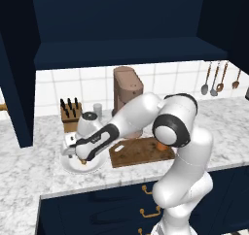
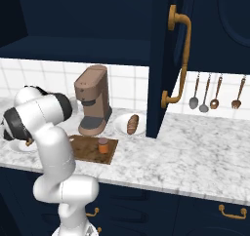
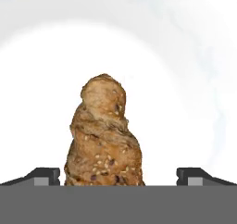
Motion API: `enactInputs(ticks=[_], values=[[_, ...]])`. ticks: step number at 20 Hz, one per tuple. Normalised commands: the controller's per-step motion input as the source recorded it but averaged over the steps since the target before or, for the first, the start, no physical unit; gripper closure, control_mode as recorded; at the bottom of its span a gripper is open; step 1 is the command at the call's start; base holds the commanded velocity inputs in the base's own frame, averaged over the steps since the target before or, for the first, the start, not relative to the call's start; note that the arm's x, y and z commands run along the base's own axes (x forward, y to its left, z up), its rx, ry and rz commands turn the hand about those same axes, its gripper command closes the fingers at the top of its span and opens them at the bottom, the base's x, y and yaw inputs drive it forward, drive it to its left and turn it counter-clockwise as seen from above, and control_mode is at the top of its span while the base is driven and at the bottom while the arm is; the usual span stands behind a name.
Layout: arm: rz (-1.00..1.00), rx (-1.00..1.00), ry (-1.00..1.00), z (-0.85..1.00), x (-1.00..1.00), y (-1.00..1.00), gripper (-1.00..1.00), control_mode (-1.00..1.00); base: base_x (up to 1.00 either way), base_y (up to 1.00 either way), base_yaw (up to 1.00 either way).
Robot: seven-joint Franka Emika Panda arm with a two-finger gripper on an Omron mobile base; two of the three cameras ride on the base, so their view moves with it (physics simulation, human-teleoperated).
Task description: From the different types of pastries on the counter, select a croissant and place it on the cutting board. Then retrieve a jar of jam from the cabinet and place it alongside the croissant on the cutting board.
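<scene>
The golden-tan croissant [image 3: 104,135] lies on a round white plate [image 3: 185,102], directly between my gripper's [image 3: 118,177] open fingertips [image 3: 44,176]. From the left base, the gripper [image 1: 80,156] reaches down onto that plate [image 1: 68,167], left of the dark wooden cutting board [image 1: 136,154]. A sliver of the croissant [image 1: 83,162] peeks out under the hand. An orange-brown jar of jam [image 2: 103,145] stands upright on the cutting board [image 2: 85,149]; the same jar [image 1: 162,144] sits at the board's right end. The navy cabinet [image 1: 126,20] hangs above the marble counter [image 1: 29,166].
A reddish-brown bread roll [image 2: 132,124] rests on a second white plate [image 2: 118,128] beside a brown coffee machine [image 2: 93,106]. The cabinet door [image 2: 163,59] with a brass handle stands open. A knife block [image 1: 70,113] and a grey-white cup [image 1: 97,110] stand behind the gripper. Utensils [image 2: 215,93] hang at the right.
</scene>
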Motion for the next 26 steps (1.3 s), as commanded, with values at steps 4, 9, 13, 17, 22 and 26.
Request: enactInputs(ticks=[4,9,13,17,22,26], values=[[0.00,0.00,0.00,-0.42,0.24,0.22,1.00,-1.00,0.00,0.00,0.00],[0.00,0.02,0.00,-0.15,0.07,0.09,1.00,-1.00,0.00,0.00,0.00],[0.01,0.01,0.00,0.24,0.00,-0.01,1.00,-1.00,0.00,0.00,0.00],[0.03,0.00,0.00,0.27,-0.12,-0.28,1.00,-1.00,0.00,0.00,0.00],[0.04,0.00,0.00,0.22,-0.32,-0.58,1.00,-1.00,0.00,0.00,0.00],[0.07,0.02,-0.02,0.19,-0.45,-0.80,1.00,-1.00,0.00,0.00,0.00]])
